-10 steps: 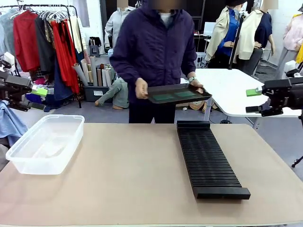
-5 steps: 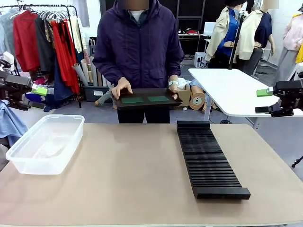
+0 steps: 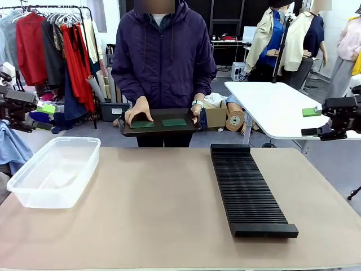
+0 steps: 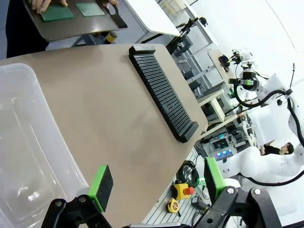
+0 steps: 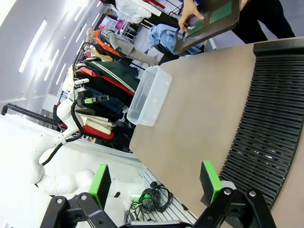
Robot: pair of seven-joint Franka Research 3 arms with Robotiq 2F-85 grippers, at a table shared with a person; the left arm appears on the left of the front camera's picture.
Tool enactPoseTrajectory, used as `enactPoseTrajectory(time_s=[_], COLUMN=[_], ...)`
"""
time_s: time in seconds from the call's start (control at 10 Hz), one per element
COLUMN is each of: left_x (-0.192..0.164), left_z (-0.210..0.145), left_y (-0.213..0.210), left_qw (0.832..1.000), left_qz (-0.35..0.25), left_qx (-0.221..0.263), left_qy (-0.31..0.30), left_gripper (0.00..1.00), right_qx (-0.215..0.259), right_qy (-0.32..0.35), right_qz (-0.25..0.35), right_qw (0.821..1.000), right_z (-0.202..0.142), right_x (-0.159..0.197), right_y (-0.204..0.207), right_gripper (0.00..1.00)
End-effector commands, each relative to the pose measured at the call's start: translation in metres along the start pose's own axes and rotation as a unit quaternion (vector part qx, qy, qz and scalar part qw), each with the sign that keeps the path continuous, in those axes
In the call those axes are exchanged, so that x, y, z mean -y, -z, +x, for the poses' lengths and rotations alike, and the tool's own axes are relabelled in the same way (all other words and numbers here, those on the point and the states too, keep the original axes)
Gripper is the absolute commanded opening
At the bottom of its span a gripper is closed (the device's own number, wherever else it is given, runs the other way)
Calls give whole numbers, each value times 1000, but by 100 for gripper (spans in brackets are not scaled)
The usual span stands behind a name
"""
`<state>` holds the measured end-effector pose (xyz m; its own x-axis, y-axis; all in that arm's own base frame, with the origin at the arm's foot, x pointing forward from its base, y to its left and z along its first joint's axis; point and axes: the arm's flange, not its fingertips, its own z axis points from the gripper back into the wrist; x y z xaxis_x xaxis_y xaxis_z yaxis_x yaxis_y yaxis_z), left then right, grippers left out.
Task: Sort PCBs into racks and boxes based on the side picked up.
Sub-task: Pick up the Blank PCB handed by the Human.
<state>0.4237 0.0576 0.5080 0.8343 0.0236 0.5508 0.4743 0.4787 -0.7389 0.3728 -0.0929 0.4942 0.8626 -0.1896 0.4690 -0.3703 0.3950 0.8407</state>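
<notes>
**Now: two PCBs on a hand-held tray, both grippers released**

Here the PCBs (image 3: 142,124) (image 3: 174,122) lie flat, side by side and slightly apart, on a dark tray (image 3: 161,131) at the upper centre of the front view. The person holds that tray level, clear of the tabletop, beyond the table's far edge. One hand (image 3: 138,111) rests at the picture-left end, fingers at the edge of the left board. The other hand (image 3: 196,113) grips the picture-right end.

Below the tray, the black slotted rack (image 3: 248,189) runs lengthwise from the far edge toward the camera, right of centre. The clear box (image 3: 53,169) sits at the left of the frame, well apart from the rack. Bare tan table (image 3: 158,214) lies between them.

The left gripper (image 4: 156,183) hangs above the box's near corner, jaws spread wide and holding nothing. The right gripper (image 5: 156,182) is likewise spread and unladen, off the rack's outer side, at the front view's right edge.
</notes>
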Motion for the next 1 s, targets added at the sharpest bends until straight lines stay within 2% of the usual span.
enactPoseTrajectory(time_s=[0.0, 0.9], left_x=[0, 0], left_z=[-1, -1], left_y=[-1, -1], left_qw=[1000, 1000], left_qz=[-4, -4], left_qx=[-1, -1], left_qy=[-1, -1], left_gripper=[100, 100], right_qx=[3, 3], right_qy=[2, 2], right_qz=[8, 8], right_qw=[1000, 1000], right_z=[0, 0], right_x=[-1, -1], right_y=[-1, -1], right_gripper=[100, 100])
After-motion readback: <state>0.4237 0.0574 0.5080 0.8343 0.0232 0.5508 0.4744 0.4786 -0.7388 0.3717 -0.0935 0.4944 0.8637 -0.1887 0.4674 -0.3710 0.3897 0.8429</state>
